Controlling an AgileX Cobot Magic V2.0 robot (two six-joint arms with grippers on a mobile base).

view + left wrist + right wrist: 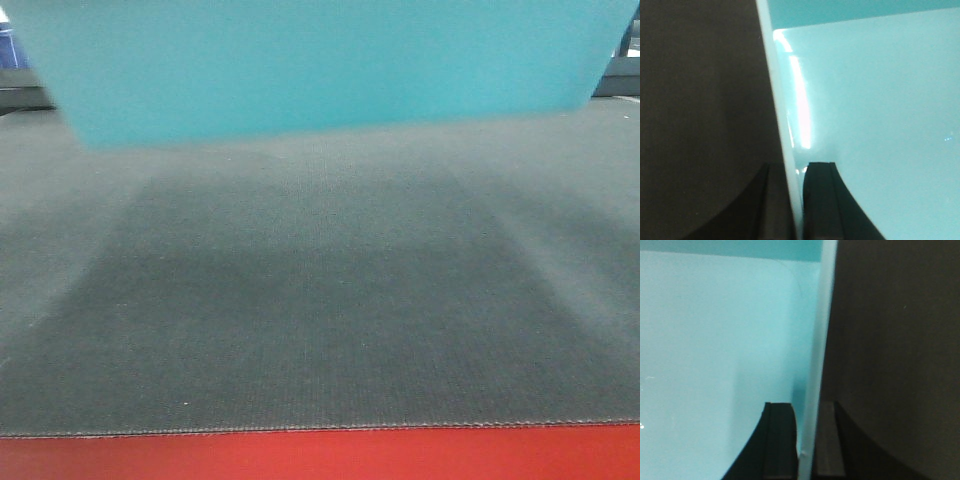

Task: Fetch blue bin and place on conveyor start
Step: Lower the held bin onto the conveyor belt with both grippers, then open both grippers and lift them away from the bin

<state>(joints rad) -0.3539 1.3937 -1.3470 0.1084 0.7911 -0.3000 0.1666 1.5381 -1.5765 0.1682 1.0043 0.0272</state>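
While my left gripper (792, 172) straddles one side wall of the blue bin (880, 125), one black finger sits inside the tub and the other outside. The pale wall runs up between them with no gap showing, so this hand is clamped on the wall. My right gripper (804, 410) does the same on the opposite wall, one finger inside and one outside, closed tight on the plastic. Past my left fingertips the smooth turquoise floor of the bin spreads away to its far wall, with a bright glare streak along the inner corner. Outside each wall I see the dark woven belt of the conveyor start (695, 100) below.

From the front camera, the red front edge (320, 455) lies nearest, then the grey belt stretches back. A broad shadow (320, 260) lies on it. Above the belt, the bin fills the top of the view, tilted a little, its left side lower. Its base is clear of the belt.
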